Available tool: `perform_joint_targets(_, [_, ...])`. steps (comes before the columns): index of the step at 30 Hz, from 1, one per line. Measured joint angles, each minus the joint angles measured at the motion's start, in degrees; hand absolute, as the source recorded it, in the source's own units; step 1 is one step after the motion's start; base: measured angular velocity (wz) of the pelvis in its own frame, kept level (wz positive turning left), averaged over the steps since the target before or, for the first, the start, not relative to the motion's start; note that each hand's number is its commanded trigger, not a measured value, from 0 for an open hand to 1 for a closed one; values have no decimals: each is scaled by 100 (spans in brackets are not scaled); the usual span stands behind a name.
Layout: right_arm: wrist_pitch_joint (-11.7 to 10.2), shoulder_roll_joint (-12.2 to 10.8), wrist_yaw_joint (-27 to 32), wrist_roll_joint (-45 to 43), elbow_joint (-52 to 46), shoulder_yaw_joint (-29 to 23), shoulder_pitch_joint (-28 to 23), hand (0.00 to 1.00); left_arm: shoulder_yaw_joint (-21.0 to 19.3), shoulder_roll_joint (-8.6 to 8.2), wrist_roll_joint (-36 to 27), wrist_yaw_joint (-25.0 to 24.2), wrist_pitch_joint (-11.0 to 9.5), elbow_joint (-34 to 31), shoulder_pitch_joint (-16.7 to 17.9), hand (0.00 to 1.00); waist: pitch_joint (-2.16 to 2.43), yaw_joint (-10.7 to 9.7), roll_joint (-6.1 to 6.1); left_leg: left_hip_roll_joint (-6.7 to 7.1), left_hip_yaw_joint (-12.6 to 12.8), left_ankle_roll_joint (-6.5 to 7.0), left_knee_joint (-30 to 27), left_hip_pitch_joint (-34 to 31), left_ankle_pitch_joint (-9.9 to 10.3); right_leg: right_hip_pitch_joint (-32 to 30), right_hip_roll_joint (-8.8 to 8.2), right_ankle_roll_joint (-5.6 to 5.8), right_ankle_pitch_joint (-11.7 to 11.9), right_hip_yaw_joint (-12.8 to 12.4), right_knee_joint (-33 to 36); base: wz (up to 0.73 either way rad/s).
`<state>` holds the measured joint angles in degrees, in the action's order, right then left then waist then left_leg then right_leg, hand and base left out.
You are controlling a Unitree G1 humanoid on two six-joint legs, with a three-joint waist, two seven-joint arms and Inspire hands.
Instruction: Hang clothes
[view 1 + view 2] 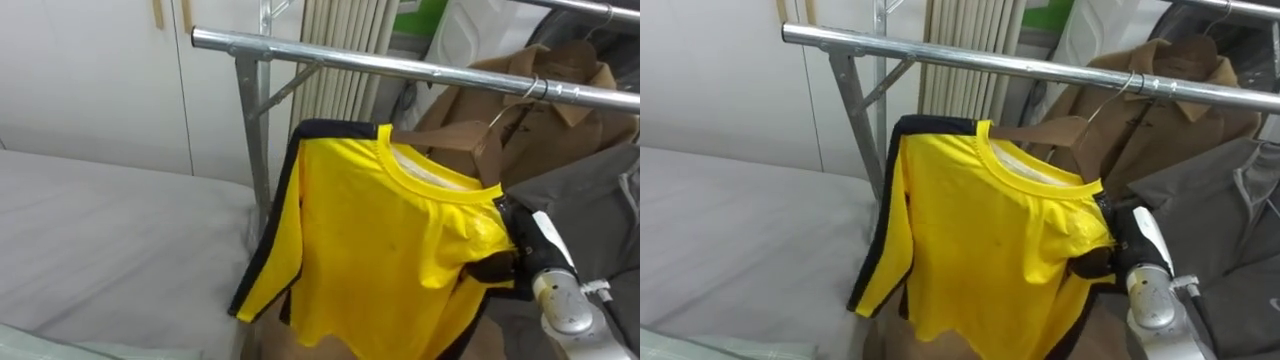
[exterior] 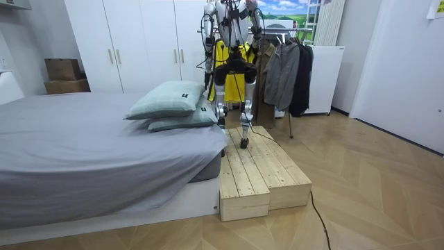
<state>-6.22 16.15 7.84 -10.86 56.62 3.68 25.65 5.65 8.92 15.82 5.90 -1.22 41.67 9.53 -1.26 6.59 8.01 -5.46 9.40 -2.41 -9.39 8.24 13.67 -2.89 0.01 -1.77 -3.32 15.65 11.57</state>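
**Yellow T-shirt on hanger: light, limp item**

Right hand is clamping the yellow T-shirt at its shoulder, over the wooden hanger end. The shirt is hanging left of the hand, with the rail above. It is likely handling light and floppy, so the stiff hanger is offering the surest hold.

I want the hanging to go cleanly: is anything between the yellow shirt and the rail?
Nothing visible blocks it. The yellow shirt, gripped at its shoulder by the right robot hand, hangs just below the rail; the brown coat crowds the rail beside it.
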Motion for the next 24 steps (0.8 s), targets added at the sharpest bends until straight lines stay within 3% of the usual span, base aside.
perform_joint_targets(9, [133, -3, -103, -324, 250, -26, -146, 100, -5, 26, 2, 0, -1, -13, -4, 0, 49, -3, -46, -1, 10, 0, 0, 4, 0, -14, 6, 4, -3, -11, -2, 0])
perform_joint_targets(22, [76, -12, 94, -562, 249, -15, -210, 100, -5, 78, 8, 5, -78, 1, -30, 0, 50, 16, -48, -2, 1, 0, -4, -9, 0, 9, 4, 4, -3, 4, -24, 0])
perform_joint_targets(23, [76, -18, 116, -578, 249, -15, -215, 82, -4, 78, 7, 5, -78, 2, -29, 0, 50, 15, -48, -1, 2, 0, -4, -10, 0, 19, 7, 4, -2, 4, -46, 0])
perform_joint_targets(24, [76, -26, 150, -616, 249, -16, -228, 55, -4, 77, 6, 5, -78, 2, -29, 0, 50, 14, -49, -2, 0, 0, -4, -8, 0, 44, 12, 2, -1, 9, -88, 0])
